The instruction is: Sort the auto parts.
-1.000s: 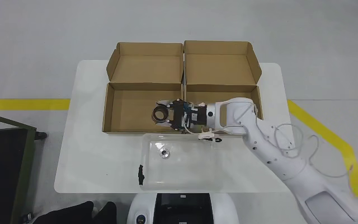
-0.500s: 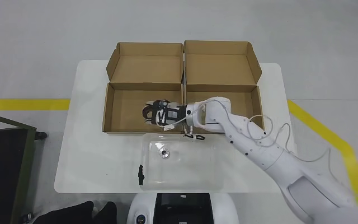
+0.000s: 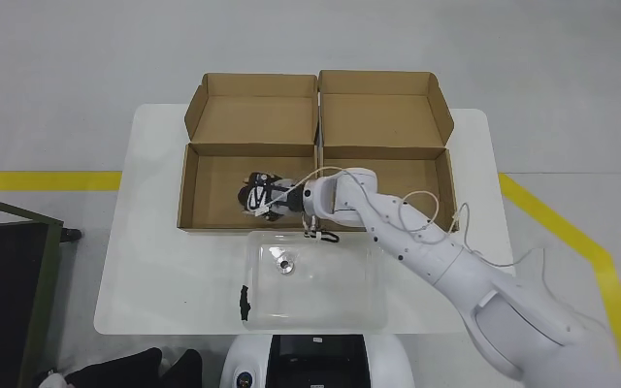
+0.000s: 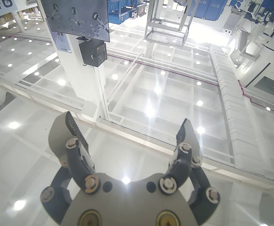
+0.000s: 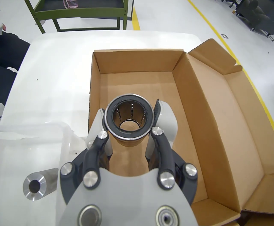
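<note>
My right gripper [image 5: 129,116] is shut on a linear bearing [image 5: 129,119], a steel cylinder with a black-rimmed bore and rows of balls inside. It hangs over the floor of the left cardboard box [image 5: 214,119]; from above, the gripper [image 3: 258,192] and bearing [image 3: 250,197] sit near the middle of that box [image 3: 209,189]. A plain steel sleeve [image 5: 38,186] lies in the clear plastic tray [image 5: 32,137]; it also appears in the top view as the sleeve [image 3: 283,262] in the tray [image 3: 320,301]. My left gripper [image 4: 128,132] is open, pointing up at the ceiling.
A second cardboard box [image 3: 388,184] stands right of the first, both with lids folded back. A small black part [image 3: 243,302] lies on the table by the tray's left end. A green cart [image 5: 81,10] stands beyond the table.
My right arm has carried the bearing leftward, from the box's right side to near its middle.
</note>
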`<act>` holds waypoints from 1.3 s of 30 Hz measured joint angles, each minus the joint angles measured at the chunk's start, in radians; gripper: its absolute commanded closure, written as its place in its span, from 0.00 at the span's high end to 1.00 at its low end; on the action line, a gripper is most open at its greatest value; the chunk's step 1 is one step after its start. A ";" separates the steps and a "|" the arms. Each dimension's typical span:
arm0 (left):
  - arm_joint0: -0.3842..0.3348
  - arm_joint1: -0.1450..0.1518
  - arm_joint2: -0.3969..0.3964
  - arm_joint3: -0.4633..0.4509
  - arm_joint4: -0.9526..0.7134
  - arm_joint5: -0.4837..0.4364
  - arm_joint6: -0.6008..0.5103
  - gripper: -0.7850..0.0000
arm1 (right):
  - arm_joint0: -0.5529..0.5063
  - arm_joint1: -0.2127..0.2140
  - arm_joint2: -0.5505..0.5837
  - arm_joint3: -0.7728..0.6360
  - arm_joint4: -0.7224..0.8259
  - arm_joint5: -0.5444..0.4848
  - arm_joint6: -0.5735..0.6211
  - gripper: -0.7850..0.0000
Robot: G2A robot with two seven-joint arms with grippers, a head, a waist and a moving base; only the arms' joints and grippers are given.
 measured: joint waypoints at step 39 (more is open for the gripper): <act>0.000 0.000 0.000 0.000 0.000 0.000 0.000 1.00 | -0.080 0.029 0.214 -0.235 -0.183 -0.166 0.108 1.00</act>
